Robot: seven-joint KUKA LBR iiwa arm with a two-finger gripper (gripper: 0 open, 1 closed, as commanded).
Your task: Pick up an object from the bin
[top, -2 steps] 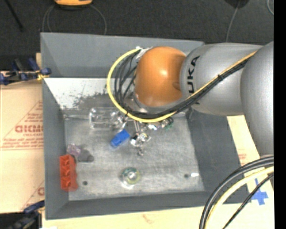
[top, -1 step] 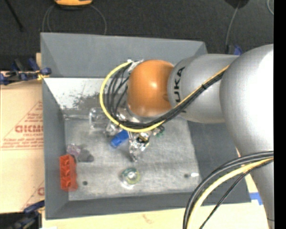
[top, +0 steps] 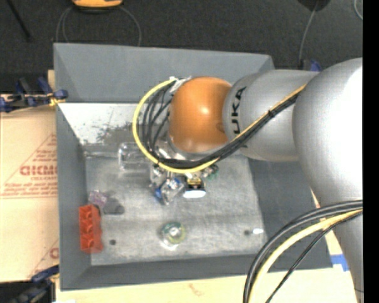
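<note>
My gripper (top: 167, 183) reaches down below the orange wrist cover to the bin floor, a little right of the middle. A small white oval thing (top: 194, 194) lies right beside it on the right. A small blue piece (top: 159, 195) shows at its lower left tip; I cannot tell whether it is held. A clear plastic cup (top: 129, 157) lies on its side to the left of the gripper. A round silvery-green thing (top: 172, 233) sits on the floor in front of the gripper, apart from it.
A red block (top: 90, 227) stands in the front left corner. A pale purple piece (top: 99, 198) and a dark grey piece (top: 114, 207) lie next to it. A tiny white thing (top: 258, 231) is at the front right. The arm covers the bin's right and back.
</note>
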